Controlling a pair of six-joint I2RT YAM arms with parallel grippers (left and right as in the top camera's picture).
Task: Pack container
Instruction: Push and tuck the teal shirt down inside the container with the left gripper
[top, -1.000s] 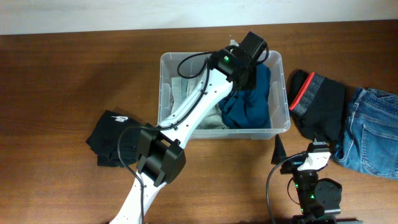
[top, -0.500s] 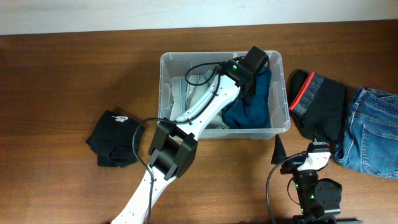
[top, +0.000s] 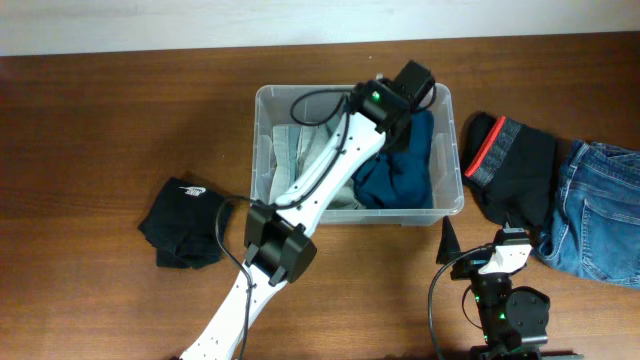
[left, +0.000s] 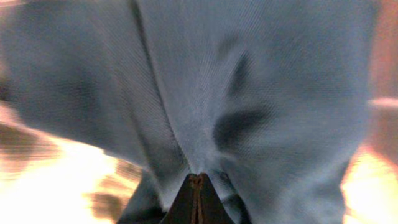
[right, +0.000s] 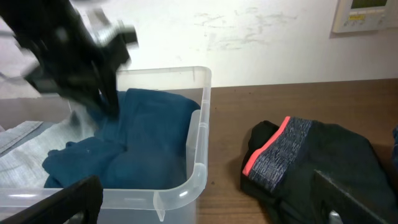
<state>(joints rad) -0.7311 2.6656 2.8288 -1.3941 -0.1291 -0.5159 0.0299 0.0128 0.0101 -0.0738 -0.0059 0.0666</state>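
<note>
Since a moment ago the left arm (top: 330, 170) has bent a new way: its big black elbow sits a bit more to the right now. The left hand (top: 400, 108) has stayed over the far right part of the container (top: 258, 150).

From above, the container sits in the middle of the brown tabletop (top: 100, 120). It has a blue cloth (top: 400, 178) on its right side and a grey cloth (top: 288, 150) on its left side. The left hand is down on the blue cloth. A black shirt (top: 180, 222) lies on the tabletop, left of the container. Black shorts (top: 520, 165) with a red band lie just right of the container, and jeans (top: 600, 210) lie right of those. The right hand (top: 478, 245) waits near the front edge, apart from everything.

In the left wrist view, the left hand (left: 196, 199) is pinched tight. The blue cloth (left: 261, 74) fills the picture, and its folds all run down into the tips, so the hand is holding it. The edges are blurry.

In the right wrist view, the right hand (right: 205, 180) is open wide and holds nothing. In front of it is the near right corner of the container (right: 198, 155), with the blue cloth (right: 149, 124) inside. The blurry left hand (right: 102, 93) is above that cloth. The black shorts (right: 311, 162) lie to the right on the tabletop.
</note>
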